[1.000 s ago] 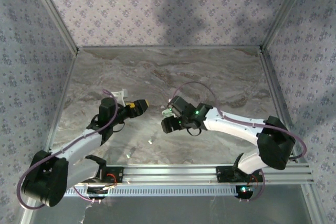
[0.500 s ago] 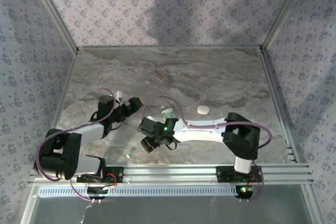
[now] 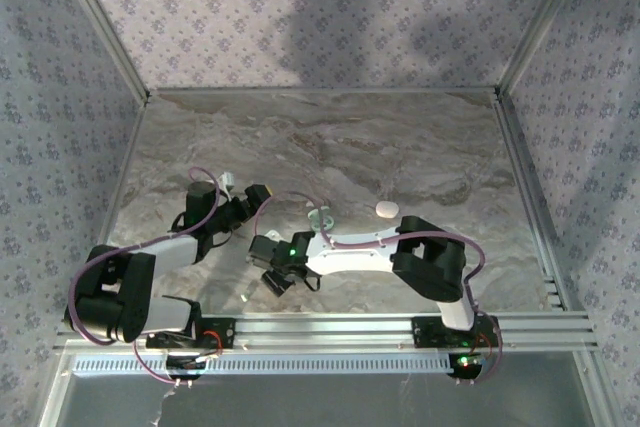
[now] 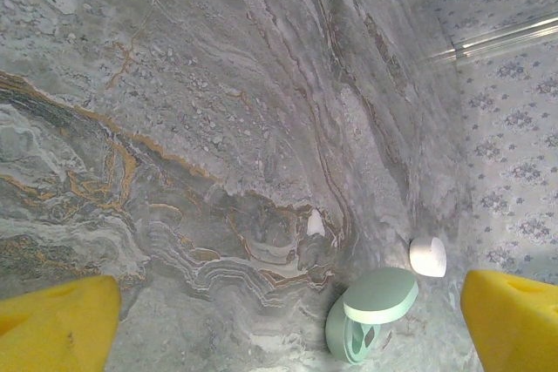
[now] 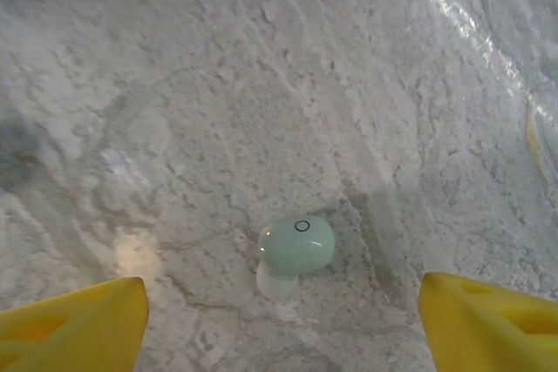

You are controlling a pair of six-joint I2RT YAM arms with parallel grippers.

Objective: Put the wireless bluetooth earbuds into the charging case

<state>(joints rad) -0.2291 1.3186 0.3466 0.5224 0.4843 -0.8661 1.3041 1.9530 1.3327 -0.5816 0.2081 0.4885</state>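
We see a robotics test cell, a lab rig rather than a lived-in room. Two white-and-black robot arms, the left arm [image 3: 170, 247] and the right arm [image 3: 355, 244], are bolted to a slotted aluminium rail [image 3: 330, 330] at the near edge of a marble-patterned tabletop [image 3: 400, 137]. Bare aluminium struts [image 3: 103, 22] frame the space like a booth. We read the walls [image 3: 300, 17] as flat panels covered in a repeating floral print, more backdrop than décor. Purple cables [image 3: 203, 173] loop off the arms, and a green status light [image 3: 292, 244] glows on the right one.
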